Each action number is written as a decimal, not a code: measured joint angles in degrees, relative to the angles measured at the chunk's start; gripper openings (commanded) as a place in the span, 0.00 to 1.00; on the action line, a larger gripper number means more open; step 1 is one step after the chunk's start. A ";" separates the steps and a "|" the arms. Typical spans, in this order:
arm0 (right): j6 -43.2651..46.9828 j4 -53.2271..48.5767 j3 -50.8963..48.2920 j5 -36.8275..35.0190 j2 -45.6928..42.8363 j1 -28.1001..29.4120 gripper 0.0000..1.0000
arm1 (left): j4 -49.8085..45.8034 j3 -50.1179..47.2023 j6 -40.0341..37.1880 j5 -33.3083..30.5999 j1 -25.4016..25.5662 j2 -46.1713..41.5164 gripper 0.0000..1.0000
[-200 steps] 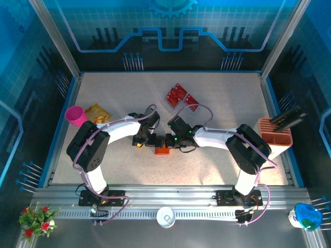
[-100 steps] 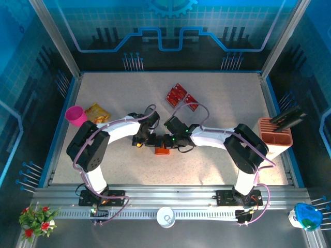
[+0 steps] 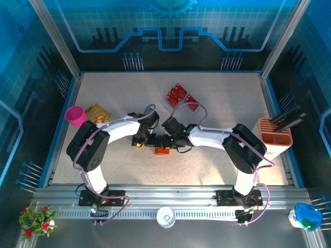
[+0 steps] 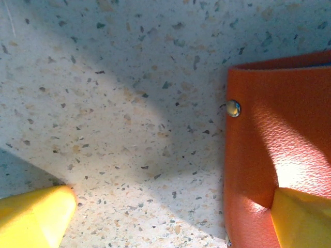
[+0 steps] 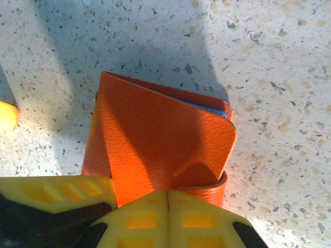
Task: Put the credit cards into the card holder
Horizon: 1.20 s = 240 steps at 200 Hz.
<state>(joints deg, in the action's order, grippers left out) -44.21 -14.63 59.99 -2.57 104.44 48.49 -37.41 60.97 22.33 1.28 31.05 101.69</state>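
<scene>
The left arm (image 3: 116, 126) and right arm (image 3: 212, 135) are bent inward over the table (image 3: 232, 103). The right gripper (image 5: 166, 204) is pinched shut on the flap of the wallet (image 5: 155, 139). The left gripper (image 4: 168, 217) is held wide open beside it.

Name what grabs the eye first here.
The orange wallet at centre, where both arms meet. The left gripper is open, one finger over the wallet's edge, and the right gripper is shut at its flap. The red cards lie apart, farther back.
</scene>
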 measured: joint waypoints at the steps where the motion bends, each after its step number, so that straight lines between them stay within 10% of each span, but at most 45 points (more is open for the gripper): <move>1: -0.04 0.11 -0.04 0.00 -0.04 0.00 0.00 | 0.00 0.02 0.00 0.00 -0.02 0.00 0.99; 156: -0.37 3.37 -0.79 0.09 -0.02 1.49 0.00 | -0.87 4.81 1.22 6.73 -5.66 1.79 0.99; 240: 1.90 -2.97 -0.63 7.63 -4.63 0.33 0.45 | -0.66 4.44 1.55 7.19 -5.70 1.79 0.99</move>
<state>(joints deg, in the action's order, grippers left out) -42.30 -17.61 59.35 5.06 99.81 48.82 -38.06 65.41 23.88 8.47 25.34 103.48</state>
